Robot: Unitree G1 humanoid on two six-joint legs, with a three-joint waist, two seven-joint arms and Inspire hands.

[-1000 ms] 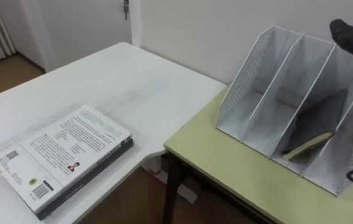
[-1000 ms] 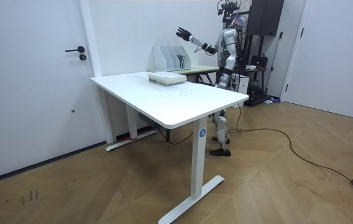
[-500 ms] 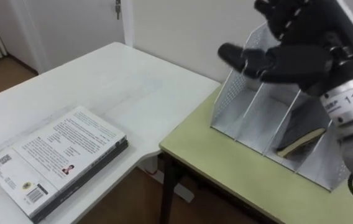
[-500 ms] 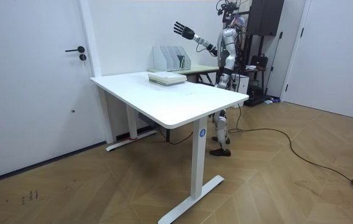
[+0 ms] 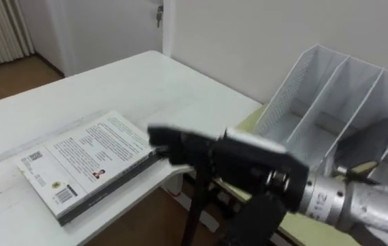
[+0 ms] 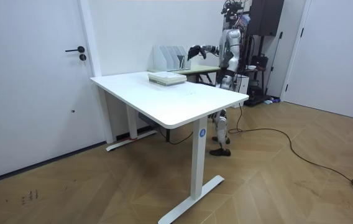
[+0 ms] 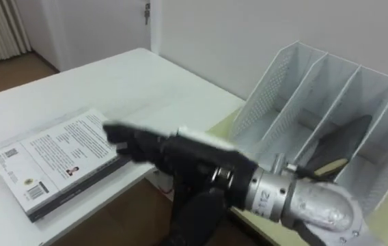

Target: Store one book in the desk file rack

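Observation:
A stack of books [image 5: 88,164], white cover on top and a dark one beneath, lies flat near the edge of the white table [image 5: 146,82]. My right hand [image 5: 245,160] reaches in from the lower right with straight fingers [image 5: 170,140], open and holding nothing. Its fingertips are in the air well above the table, clear of the stack. The white perforated file rack [image 5: 330,89] stands on the green desk [image 6: 202,68] behind my arm. A dark book [image 5: 371,137] leans inside one of its right compartments.
The white table and the lower green desk meet at a corner, with a gap to the wood floor [image 5: 146,225] below my hand. A wall runs right behind the rack. In the room view I stand at the green desk beyond the white table [image 6: 176,99].
My right arm has come down from above the rack and now stretches out low and to the left, towards the book stack. The camera has shifted as well.

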